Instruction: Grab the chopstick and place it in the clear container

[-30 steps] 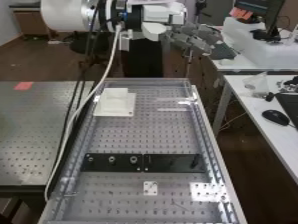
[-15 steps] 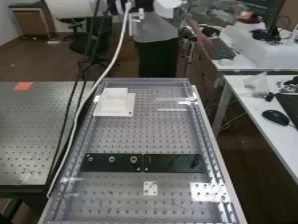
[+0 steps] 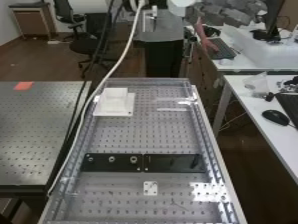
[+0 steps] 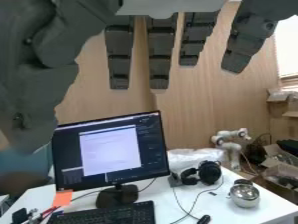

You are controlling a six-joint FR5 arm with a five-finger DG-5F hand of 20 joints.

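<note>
At the top edge of the high view, right of centre, the dark grey hand [image 3: 229, 11] hangs high, beyond the far end of the bench and well away from its surface. In the wrist view the hand [image 4: 159, 50] has its fingers extended straight, with the thumb apart from them and nothing between. A see-through frame with clear walls [image 3: 209, 150] runs around the perforated bench top [image 3: 149, 132]; I cannot tell whether it is the clear container.
On the bench stand a white square block [image 3: 114, 103] near the far left corner and a black bar [image 3: 143, 163] across the middle. A small white plate [image 3: 150, 188] lies nearer. Right of the bench is a white desk [image 3: 243, 95] with a mouse [image 3: 275, 117].
The arm and hand have risen and shifted right in the high view, away from the bench's far end. The white cable has swung with them. The block and black bar have stayed put.
</note>
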